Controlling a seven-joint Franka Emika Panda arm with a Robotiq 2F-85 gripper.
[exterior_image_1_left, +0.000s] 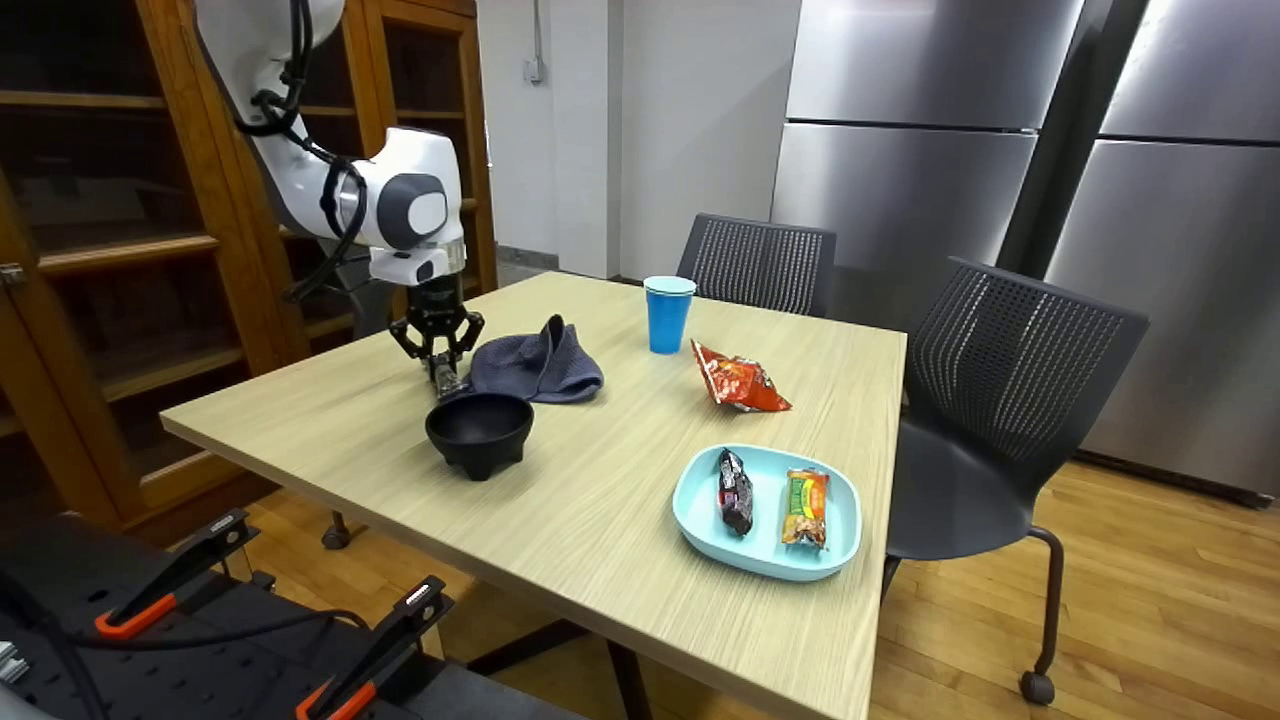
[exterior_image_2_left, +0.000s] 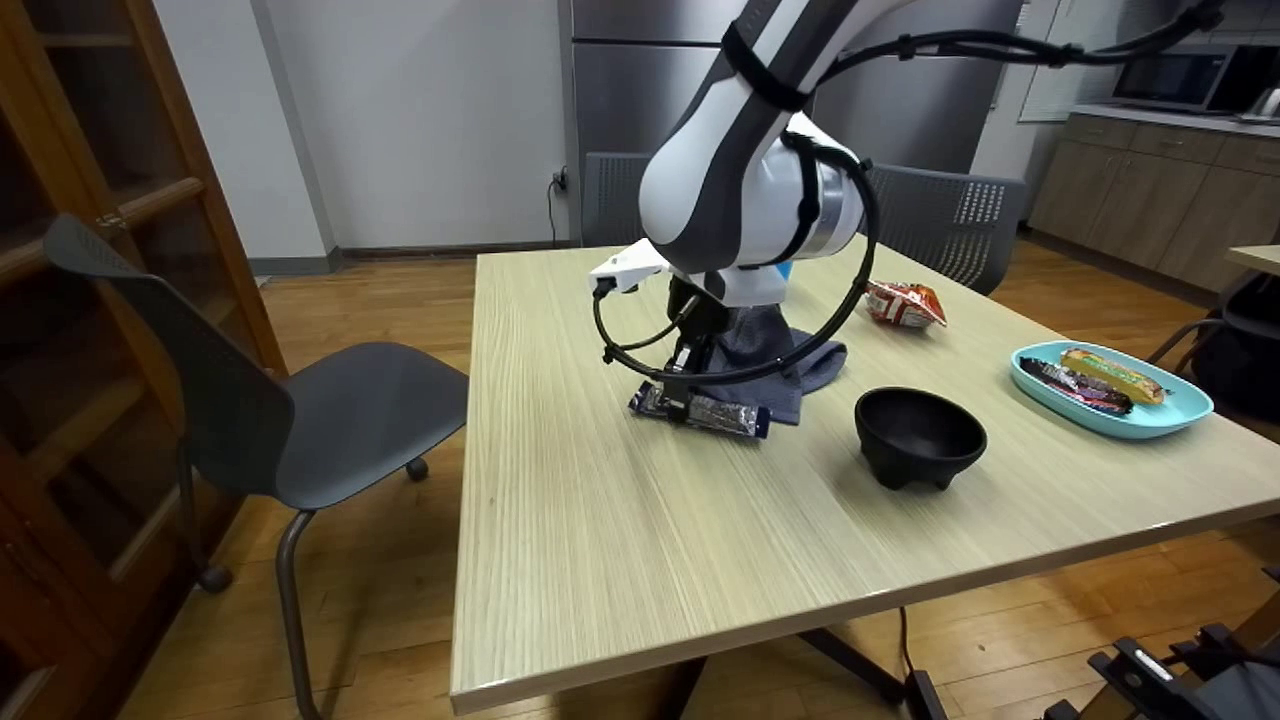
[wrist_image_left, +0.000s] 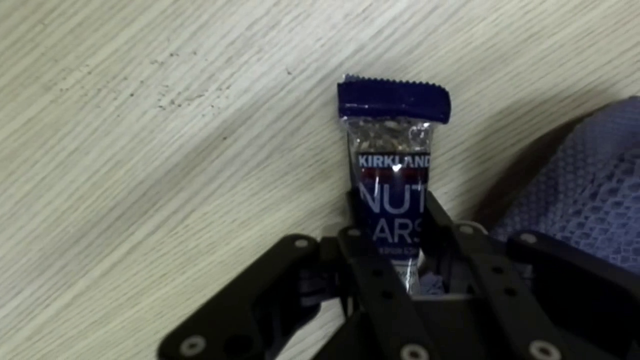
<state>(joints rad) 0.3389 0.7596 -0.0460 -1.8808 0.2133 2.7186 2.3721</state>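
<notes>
on pale table (exterior_image_1_left: 600, 480): cloth (exterior_image_1_left: 522, 368), black bowl (exterior_image_1_left: 479, 430), blue cup (exterior_image_1_left: 667, 320), red bag (exterior_image_1_left: 742, 383), turquoise tray (exterior_image_1_left: 768, 515)

Both exterior views overlook the table (exterior_image_1_left: 600, 500), the wrist view up close

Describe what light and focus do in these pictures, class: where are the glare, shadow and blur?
Wrist view: glints on the nut bar, large lettering readable, smallest line blurred; dark shadow along the edge of the towel; fingers dark, soft-edged. In an exterior view: pale sheen on the steel refrigerator doors. In both exterior views: the nut bar's printing is too small to read.
</notes>
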